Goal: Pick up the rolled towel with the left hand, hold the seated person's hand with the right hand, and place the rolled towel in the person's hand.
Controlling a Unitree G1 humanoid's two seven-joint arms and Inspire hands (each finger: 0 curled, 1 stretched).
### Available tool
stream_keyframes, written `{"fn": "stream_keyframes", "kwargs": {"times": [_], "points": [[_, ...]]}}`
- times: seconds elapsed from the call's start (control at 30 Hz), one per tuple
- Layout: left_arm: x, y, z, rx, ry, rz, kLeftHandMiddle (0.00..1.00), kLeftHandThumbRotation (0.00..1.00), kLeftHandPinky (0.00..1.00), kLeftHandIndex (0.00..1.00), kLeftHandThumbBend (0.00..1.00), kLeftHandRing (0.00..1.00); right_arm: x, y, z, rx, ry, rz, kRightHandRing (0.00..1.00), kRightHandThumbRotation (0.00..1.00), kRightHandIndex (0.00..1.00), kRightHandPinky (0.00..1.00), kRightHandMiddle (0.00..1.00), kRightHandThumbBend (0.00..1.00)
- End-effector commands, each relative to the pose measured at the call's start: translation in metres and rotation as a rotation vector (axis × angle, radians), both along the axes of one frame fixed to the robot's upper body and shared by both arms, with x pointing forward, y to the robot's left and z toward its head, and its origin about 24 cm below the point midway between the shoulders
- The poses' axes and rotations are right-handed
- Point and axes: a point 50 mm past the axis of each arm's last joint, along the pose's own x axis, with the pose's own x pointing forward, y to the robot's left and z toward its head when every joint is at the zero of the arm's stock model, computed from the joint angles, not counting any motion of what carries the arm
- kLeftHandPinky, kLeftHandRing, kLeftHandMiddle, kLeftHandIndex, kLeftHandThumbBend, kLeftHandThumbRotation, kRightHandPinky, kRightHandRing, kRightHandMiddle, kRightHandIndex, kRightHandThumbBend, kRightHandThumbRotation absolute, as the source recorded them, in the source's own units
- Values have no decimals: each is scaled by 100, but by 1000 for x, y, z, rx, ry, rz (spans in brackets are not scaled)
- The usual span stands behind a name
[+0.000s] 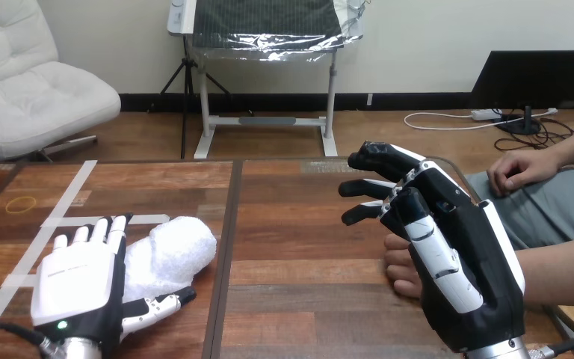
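— Which way is the rolled towel (173, 253) from the left hand (75, 288)?
— Directly to its right, in the lower left of the frame, touching it. The white roll lies on the table (291, 224) with its long axis slanting from lower left up to the right. The hand's fingers are straight and point up the frame along the roll's left flank, and the thumb reaches out under its lower end, so nothing is closed round it yet
— And the right hand (456, 262)?
— Raised at the lower right, fingers loosely spread and pointing left. The person's hand (398, 271) peeps out from behind its palm. I can't tell whether the two touch
— So the towel is the left hand's job?
— Yes, it's far nearer; I judge it only needs to curl sideways across the roll
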Motion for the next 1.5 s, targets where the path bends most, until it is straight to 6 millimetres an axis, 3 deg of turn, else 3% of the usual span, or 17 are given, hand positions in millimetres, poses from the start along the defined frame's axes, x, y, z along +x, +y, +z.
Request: {"fn": "stream_keyframes", "kwargs": {"times": [0.0, 0.43, 1.0, 1.47], "points": [[22, -1, 17, 49, -81, -26, 94, 69, 94, 93, 78, 93, 9, 0, 13, -1, -78, -11, 68, 54, 73, 54, 77, 43], [34, 2, 15, 51, -31, -7, 89, 49, 83, 88, 75, 86, 9, 0, 13, 0, -71, -14, 68, 54, 73, 54, 77, 45], [46, 5, 12, 77, 79, 30, 83, 42, 76, 85, 77, 80, 9, -1, 13, -13, -76, -2, 68, 55, 73, 55, 77, 43], [50, 9, 7, 82, 142, 35, 74, 36, 62, 79, 77, 70, 10, -2, 13, -18, -72, 3, 69, 55, 72, 55, 77, 44]]}}
